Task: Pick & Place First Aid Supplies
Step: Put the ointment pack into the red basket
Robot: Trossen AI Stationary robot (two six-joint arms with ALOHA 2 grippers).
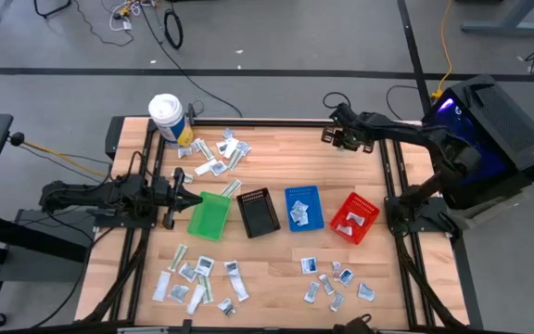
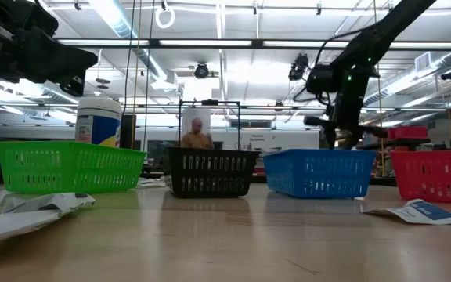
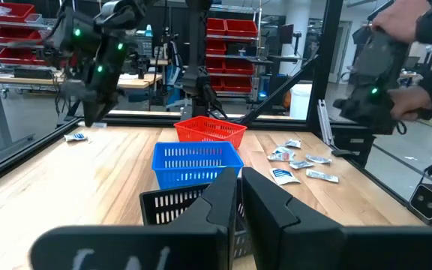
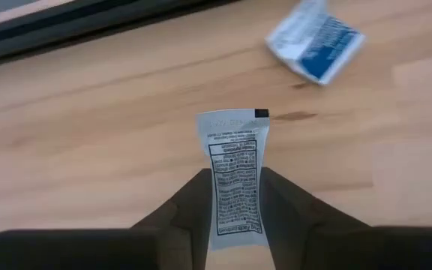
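My right gripper (image 4: 235, 196) is clamped on a white sachet (image 4: 233, 180). In the right wrist view the sachet's long axis runs straight out along my fingers (image 4: 192, 202); its free end points away from the wrist, over bare wood. That face carries a block of small black print, too fine to read, and a black square at one far corner. A blue-and-white packet (image 4: 315, 46) lies flat on the table past it, upper right of that frame, tilted, text unreadable.

High view: right gripper (image 1: 346, 136) sits upper right of centre, above the back edge of the table (image 1: 276, 274), well apart from the bins. Left gripper (image 1: 182, 195) has its fingers together, nothing between them, left of centre just beside the green bin (image 1: 209, 216).

The row of bins across mid-frame goes green, black bin (image 1: 258, 211), blue bin (image 1: 304, 208), red bin (image 1: 354, 219); the blue and red bins have packets in them. Loose supplies lie in three clusters: upper left (image 1: 217, 156), lower left (image 1: 199, 279), lower right (image 1: 336, 280). A white tub (image 1: 167, 118) stands at upper left; its yellow-blue label is not legible.

Low view: a person (image 2: 197, 135) shows far behind the black bin.
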